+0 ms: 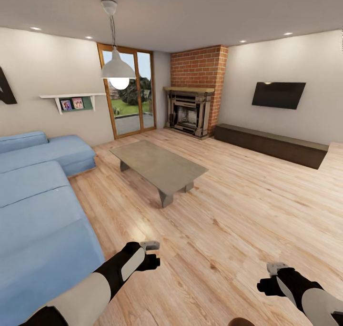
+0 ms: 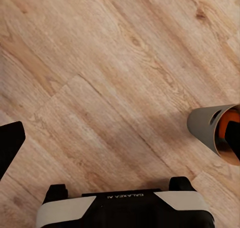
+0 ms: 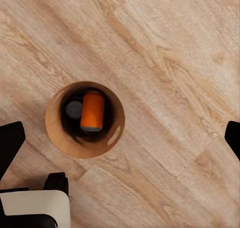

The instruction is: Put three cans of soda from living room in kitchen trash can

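The brown tash can (image 3: 85,140) stands on the wood floor directly under my right gripper (image 3: 120,135), whose black fingers (image 3: 11,142) are spread wide with nothing between them. Inside the bin lies an orange can of soda (image 3: 92,110), and beside it a second can (image 3: 74,109) shows its grey top. In the head view the bin's rim (image 1: 240,322) peeks in at the bottom edge, near my right gripper (image 1: 276,270). My left gripper (image 1: 150,249) hangs open over bare floor (image 2: 120,88), holding nothing.
I am in the living room: a blue corner sofa (image 1: 38,207) at the left, a coffee table (image 1: 159,166) ahead, a brick fireplace (image 1: 190,111), a wall TV (image 1: 278,95) over a low bench (image 1: 271,145). The tash can with the orange can inside (image 2: 215,130) shows at the right edge of my left wrist view.
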`<state>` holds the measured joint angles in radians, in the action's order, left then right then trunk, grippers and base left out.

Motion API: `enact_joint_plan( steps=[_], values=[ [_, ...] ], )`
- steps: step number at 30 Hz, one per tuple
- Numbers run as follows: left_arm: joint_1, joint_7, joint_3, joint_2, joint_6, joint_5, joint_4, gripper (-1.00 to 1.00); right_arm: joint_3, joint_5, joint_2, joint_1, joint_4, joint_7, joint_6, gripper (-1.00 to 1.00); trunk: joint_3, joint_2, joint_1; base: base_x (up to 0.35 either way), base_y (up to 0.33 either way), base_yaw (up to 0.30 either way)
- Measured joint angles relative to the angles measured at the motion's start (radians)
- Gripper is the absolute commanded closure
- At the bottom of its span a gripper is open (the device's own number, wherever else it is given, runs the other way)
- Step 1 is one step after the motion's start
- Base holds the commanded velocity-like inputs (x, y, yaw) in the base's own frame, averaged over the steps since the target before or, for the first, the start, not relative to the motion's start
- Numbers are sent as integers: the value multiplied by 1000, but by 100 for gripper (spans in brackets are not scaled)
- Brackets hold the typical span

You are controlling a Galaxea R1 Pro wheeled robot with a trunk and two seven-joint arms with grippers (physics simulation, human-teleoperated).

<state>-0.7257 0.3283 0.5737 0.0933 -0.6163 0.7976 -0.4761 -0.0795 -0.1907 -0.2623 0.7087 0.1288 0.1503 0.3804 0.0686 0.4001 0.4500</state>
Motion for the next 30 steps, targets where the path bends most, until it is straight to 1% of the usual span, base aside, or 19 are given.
enact_joint_plan(
  steps=[8,12,15,16,17,19,20,21,22,26,28,29,30],
  values=[
    [2,-1,-1,0,-1,2,7,-100,0,0,0,-1,0,-1,1,-100,-13,0,0,0,0,0],
    [12,-1,-2,-1,-1,4,8,-100,-1,0,-2,-1,-1,-1,1,-100,-19,0,0,0,0,0],
    [30,-1,-2,-2,0,4,8,-100,-5,0,-7,-12,0,-1,1,-100,-24,0,0,0,0,0],
    [37,-1,-3,-2,1,4,8,-100,-15,0,-8,-29,3,-1,0,-100,-25,0,0,0,0,0],
    [43,-1,-3,-3,3,5,9,-100,-36,-1,-9,-46,7,-1,0,-100,-27,0,0,0,0,0],
    [50,-1,-3,-3,14,4,13,-100,-63,-2,-10,-60,10,-2,0,-100,-30,0,0,0,0,0],
    [59,-1,-3,-3,30,2,21,-100,-87,-3,-11,-70,12,-2,-7,-100,-32,0,0,0,0,0],
    [63,-1,-2,-3,39,1,27,-100,-97,-3,-12,-76,12,-2,-15,-100,-33,0,0,0,0,0],
    [68,-3,-2,-3,52,-1,45,-100,-110,-4,-12,-88,13,-3,-40,-100,-35,0,0,0,0,0],
    [75,-15,-1,-3,82,-2,97,-100,-127,-3,-13,-117,13,-7,-97,-100,-41,0,0,0,0,0],
    [77,-23,0,-3,97,-3,115,-100,-130,-3,-14,-127,13,-8,-108,-100,-45,0,0,0,0,0],
    [78,-40,0,-3,121,-4,143,-100,-133,-3,-16,-144,13,-8,-118,-100,-46,0,0,0,0,0],
    [79,-47,0,-3,129,-4,155,-100,-134,-3,-17,-150,13,-8,-122,-100,-48,0,0,0,0,0]
  ],
)
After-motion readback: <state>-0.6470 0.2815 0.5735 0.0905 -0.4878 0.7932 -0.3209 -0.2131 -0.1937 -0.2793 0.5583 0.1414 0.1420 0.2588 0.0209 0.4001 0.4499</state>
